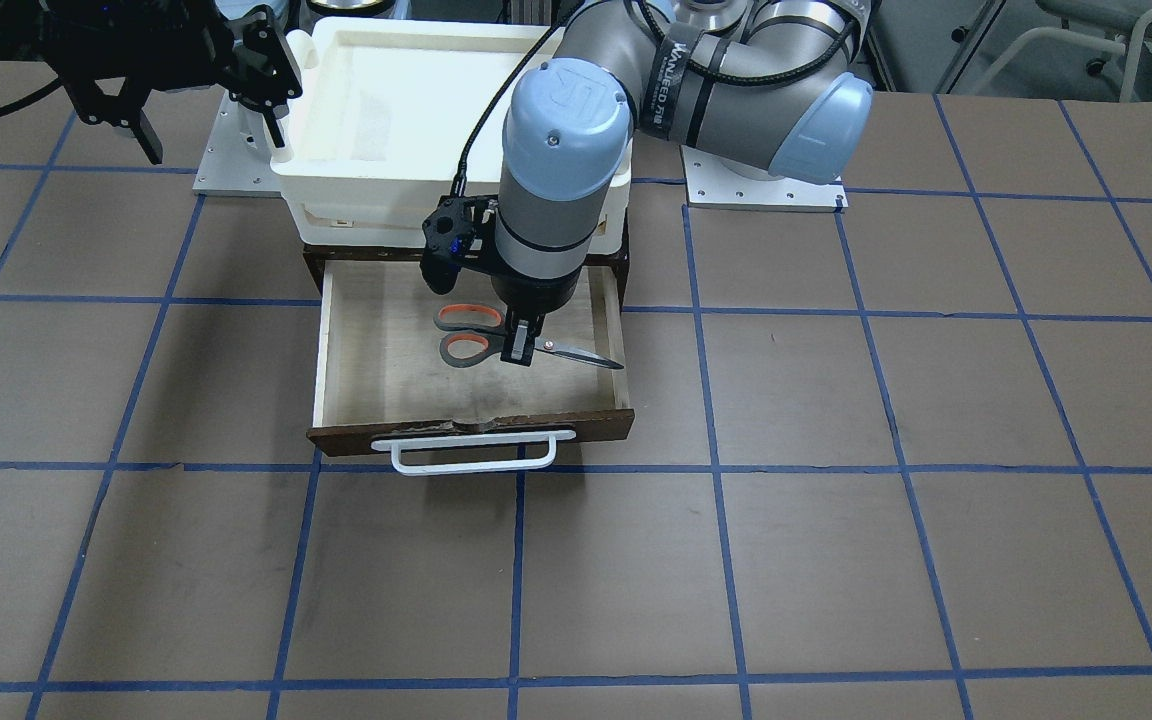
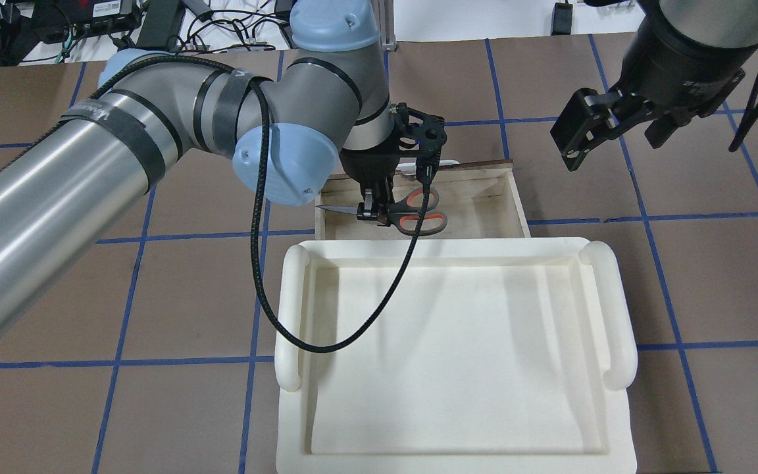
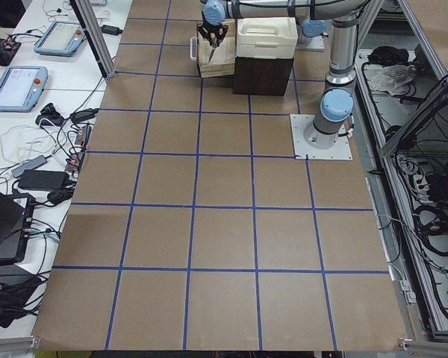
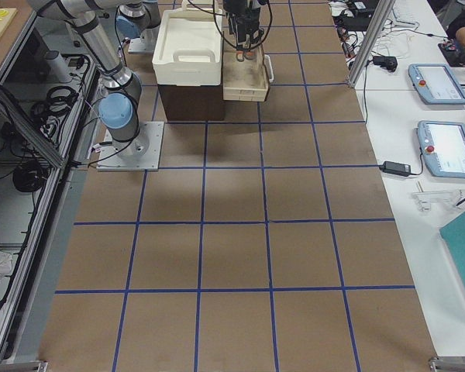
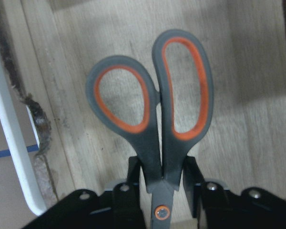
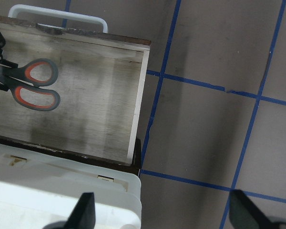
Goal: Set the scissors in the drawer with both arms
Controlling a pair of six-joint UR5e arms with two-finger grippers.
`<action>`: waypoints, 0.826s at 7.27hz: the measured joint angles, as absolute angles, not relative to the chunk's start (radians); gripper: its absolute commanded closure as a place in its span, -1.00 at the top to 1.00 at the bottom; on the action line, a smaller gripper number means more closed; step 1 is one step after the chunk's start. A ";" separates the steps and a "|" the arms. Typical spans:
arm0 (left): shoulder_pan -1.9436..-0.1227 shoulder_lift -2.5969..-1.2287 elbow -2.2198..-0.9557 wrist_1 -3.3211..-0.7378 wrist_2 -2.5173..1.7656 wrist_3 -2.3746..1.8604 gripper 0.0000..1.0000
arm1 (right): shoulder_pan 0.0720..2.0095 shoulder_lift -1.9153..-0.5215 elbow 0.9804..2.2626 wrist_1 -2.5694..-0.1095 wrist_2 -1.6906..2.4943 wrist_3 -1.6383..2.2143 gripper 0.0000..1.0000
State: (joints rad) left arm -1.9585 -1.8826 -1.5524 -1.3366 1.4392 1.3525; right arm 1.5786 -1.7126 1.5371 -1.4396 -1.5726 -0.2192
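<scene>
The scissors (image 1: 471,333) have grey handles with orange-lined loops and silver blades. They are inside the open drawer (image 1: 376,360), low over its pale wood floor, blades pointing to the robot's left. My left gripper (image 1: 521,345) reaches down into the drawer and is shut on the scissors near the pivot. In the left wrist view its fingers (image 5: 133,168) press both sides of the scissors (image 5: 157,109). My right gripper (image 2: 616,135) is open and empty, raised beside the drawer's (image 2: 484,194) right side. The right wrist view shows the scissors (image 6: 33,83) in the drawer (image 6: 100,109).
A white plastic tray (image 2: 451,362) sits on the dark cabinet (image 1: 311,262) above the drawer. The drawer's white bar handle (image 1: 476,455) faces away from the robot. Brown table with blue tape grid (image 1: 836,500) all around.
</scene>
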 measured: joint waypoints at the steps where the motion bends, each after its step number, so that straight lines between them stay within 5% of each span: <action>1: -1.967 -1.892 -1.558 -1.332 1.440 1.342 -1.00 | 1.579 -1.714 1.537 -1.438 -1.573 -0.209 1.00; 6: -2.019 -1.960 -1.563 -1.271 1.444 1.272 -1.00 | 1.578 -1.715 1.537 -1.439 -1.575 -0.204 1.00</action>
State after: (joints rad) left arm -2.0194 -1.9599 -1.5631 -1.2708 1.4445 1.2716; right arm 1.5785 -1.7150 1.5371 -1.4388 -1.5750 -0.2040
